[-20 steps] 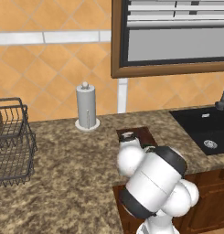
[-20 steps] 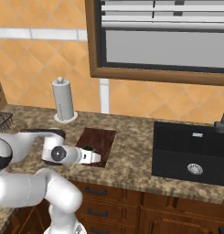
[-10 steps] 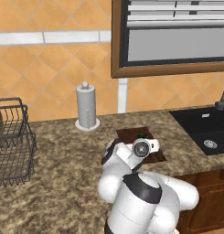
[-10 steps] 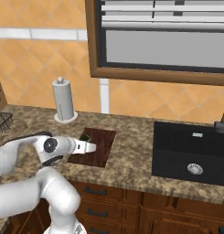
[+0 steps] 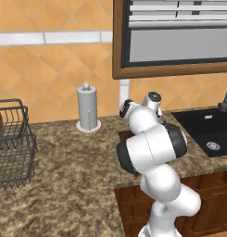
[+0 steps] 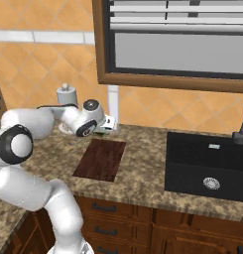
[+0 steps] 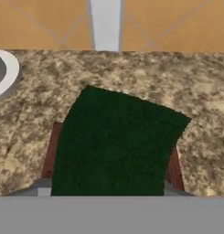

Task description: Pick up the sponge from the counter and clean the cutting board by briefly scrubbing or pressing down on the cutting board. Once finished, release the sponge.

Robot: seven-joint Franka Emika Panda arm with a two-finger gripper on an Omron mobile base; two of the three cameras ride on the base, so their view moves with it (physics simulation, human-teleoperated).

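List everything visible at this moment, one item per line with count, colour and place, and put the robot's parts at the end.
sponge: one, dark green, held in the gripper above the far end of the cutting board.
cutting board: one, dark reddish-brown wood, flat on the counter left of the sink.
counter: one, speckled brown and tan granite, over brown cabinets.
sink: one, black, set into the counter at the right, with a dark faucet behind it.
paper towel holder: one, grey roll on a round base, against the wall.
wire basket: one, black, far left of the counter.
window: one, brown frame, grey blinds, above the counter.
wall: orange tiles with a pale band.
gripper: one, white, closed on the sponge.
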